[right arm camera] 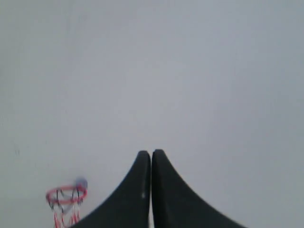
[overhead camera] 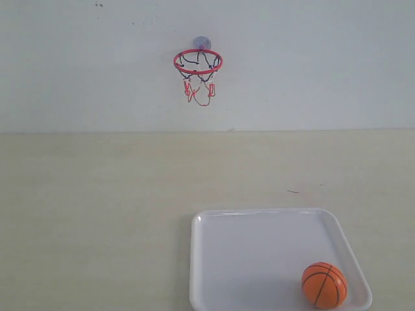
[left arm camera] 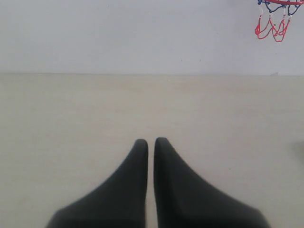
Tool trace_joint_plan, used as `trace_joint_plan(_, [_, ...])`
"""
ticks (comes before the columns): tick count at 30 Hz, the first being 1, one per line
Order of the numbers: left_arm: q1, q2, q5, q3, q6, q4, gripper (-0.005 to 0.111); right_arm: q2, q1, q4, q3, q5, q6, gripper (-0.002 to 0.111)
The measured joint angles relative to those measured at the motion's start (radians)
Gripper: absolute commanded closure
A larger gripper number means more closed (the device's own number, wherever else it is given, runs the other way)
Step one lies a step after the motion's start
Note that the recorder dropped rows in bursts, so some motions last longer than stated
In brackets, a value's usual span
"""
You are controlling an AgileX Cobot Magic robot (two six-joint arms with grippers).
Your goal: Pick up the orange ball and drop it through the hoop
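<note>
Left gripper [left arm camera: 151,141] closed, empty, right gripper [right arm camera: 151,153] likewise, ball [overhead camera: 323,285] in tray [overhead camera: 259,249] with cropped near edge, hoop [overhead camera: 198,71] cut off in wrist views.

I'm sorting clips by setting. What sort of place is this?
Probably a staged robot test bench rather than a home: a plain pale tabletop against a blank white wall, a toy hoop stuck on that wall, and an orange ball lying in a white tray.

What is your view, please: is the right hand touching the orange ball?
Apart. The exterior view shows the orange ball lying alone in the white tray, with no hand in sight.
</note>
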Motion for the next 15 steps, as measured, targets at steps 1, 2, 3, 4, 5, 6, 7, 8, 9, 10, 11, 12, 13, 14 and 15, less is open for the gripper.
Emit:
trace_joint_plan(1, [0.000,0.000,0.000,0.000,0.000,0.000,0.103,-0.001,0.000,0.000,0.000,-0.061,0.016,0.109])
trace_joint_plan(2, [0.000,0.000,0.000,0.000,0.000,0.000,0.103,-0.001,0.000,0.000,0.000,-0.129,0.029,0.109])
trace_joint_plan(3, [0.000,0.000,0.000,0.000,0.000,0.000,0.103,-0.001,0.000,0.009,0.000,-0.200,0.035,0.109])
trace_joint_plan(4, [0.000,0.000,0.000,0.000,0.000,0.000,0.103,-0.001,0.000,0.019,-0.001,-0.262,0.037,0.109])
trace_joint_plan(5, [0.000,0.000,0.000,0.000,0.000,0.000,0.103,-0.002,0.000,0.034,-0.011,-0.292,0.030,0.109])
trace_joint_plan(6, [0.000,0.000,0.000,0.000,0.000,0.000,0.103,-0.002,0.000,0.047,-0.029,-0.294,0.016,0.109])
trace_joint_plan(7, [0.000,0.000,0.000,0.000,0.000,0.000,0.103,-0.002,0.000,0.070,-0.063,-0.269,-0.011,0.109])
trace_joint_plan(8, [0.000,0.000,0.000,0.000,0.000,0.000,0.103,-0.002,0.000,0.096,-0.112,-0.212,-0.055,0.109])
trace_joint_plan(9, [0.000,0.000,0.000,0.000,0.000,0.000,0.103,-0.002,0.000,0.125,-0.170,-0.123,-0.115,0.109])
trace_joint_plan(10, [0.000,0.000,0.000,0.000,0.000,0.000,0.103,0.000,0.000,0.146,-0.236,-0.037,-0.191,0.109])
trace_joint_plan(11, [0.000,0.000,0.000,0.000,0.000,0.000,0.103,0.017,0.000,0.167,-0.307,0.079,-0.276,0.109])
trace_joint_plan(12, [0.000,0.000,0.000,0.000,0.000,0.000,0.103,0.048,0.000,0.179,-0.381,0.202,-0.357,0.109])
trace_joint_plan(13, [0.000,0.000,0.000,0.000,0.000,0.000,0.103,0.083,0.000,0.188,-0.441,0.334,-0.407,0.109])
trace_joint_plan(14, [0.000,0.000,0.000,0.000,0.000,0.000,0.103,0.137,0.000,0.191,-0.517,0.476,-0.448,0.109])
trace_joint_plan(15, [0.000,0.000,0.000,0.000,0.000,0.000,0.103,0.198,0.000,0.191,-0.592,0.624,-0.464,0.109])
